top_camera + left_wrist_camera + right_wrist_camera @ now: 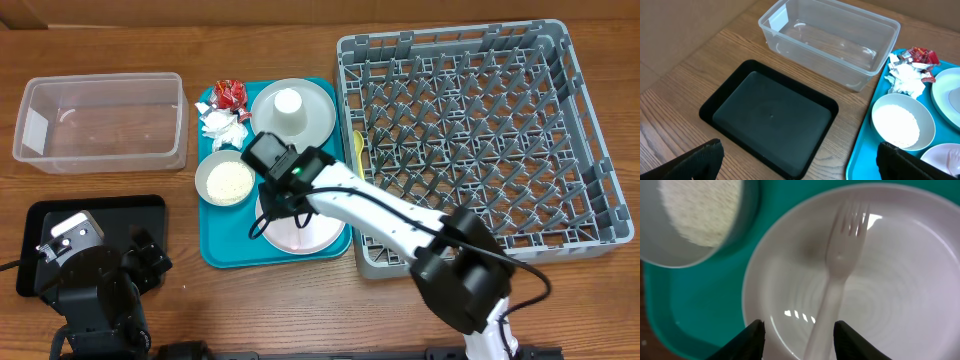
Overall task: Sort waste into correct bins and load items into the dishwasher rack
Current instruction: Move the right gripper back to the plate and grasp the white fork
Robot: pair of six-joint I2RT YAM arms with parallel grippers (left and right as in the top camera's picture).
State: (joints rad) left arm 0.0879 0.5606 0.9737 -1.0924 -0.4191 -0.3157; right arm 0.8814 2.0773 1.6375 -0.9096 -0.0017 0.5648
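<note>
Teal tray sits mid-desk, and the right claw is down low over the white plate. Its jaws are parted and the white fork lies on the plate with its handle running between the fingers. There's a gap on the left side, so nothing is pinched. The cream bowl of rice-like grains sits just beside the plate. Further up the tray, the crumpled napkin and the red-and-silver wrappers huddle by the pale grey plate, with the small white cup on it. The left claw hangs wide open, holding nothing, above the black tray, and the clear tub is just beyond. The grey rack stands on the right, with the yellow spoon at its left edge.
</note>
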